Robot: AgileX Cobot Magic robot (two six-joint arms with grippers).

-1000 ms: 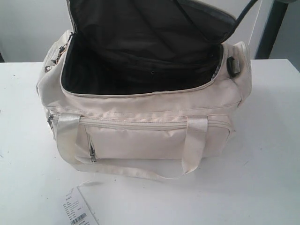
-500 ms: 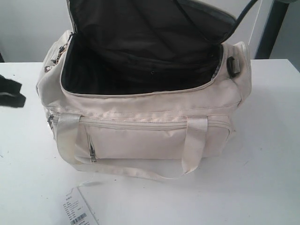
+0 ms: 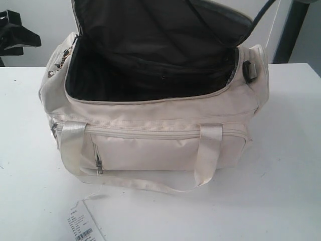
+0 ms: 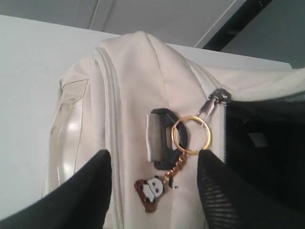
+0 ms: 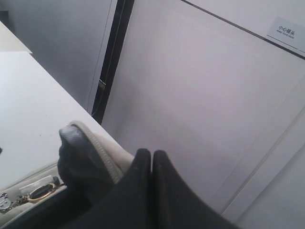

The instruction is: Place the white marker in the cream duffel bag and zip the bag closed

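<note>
Cream duffel bag [image 3: 160, 120] sits on the white table [image 3: 286, 181], long side to the exterior camera. Top flap [image 3: 150, 25] stands up, so the main compartment is wide open. Inside, only black lining [image 3: 150, 70] shows; the floor is dark and nothing can be made out in it. White marker is not visible in any view, so its location cannot be told. Front pocket zip [image 3: 135, 134] is shut. Front loop handle [image 3: 205, 160] hangs down onto the table. A white barcoded paper tag [image 3: 83, 226] lies on the table near the bag's front, apart from it.

Left gripper [image 4: 153, 152] is open, with its two dark fingers [image 4: 90, 195] spread wide and holding nothing. It faces the bag's end panel. Between the fingers, in the wrist view, are a gold ring [image 4: 190, 135] on the zipper pull [image 4: 214, 101], a small panda charm [image 4: 151, 191] on a chain below the ring, and a black buckle [image 4: 159, 143]. None of these touches the fingers. In the exterior view this gripper is the dark shape off the bag's left end, above the table.

Right gripper [image 5: 152, 160] is closed, fingers pressed flat together with nothing visible between the tips. The flap's cream-piped edge [image 5: 90, 143] sits just beside the fingers; whether any fabric is pinched lower down cannot be told.
</note>
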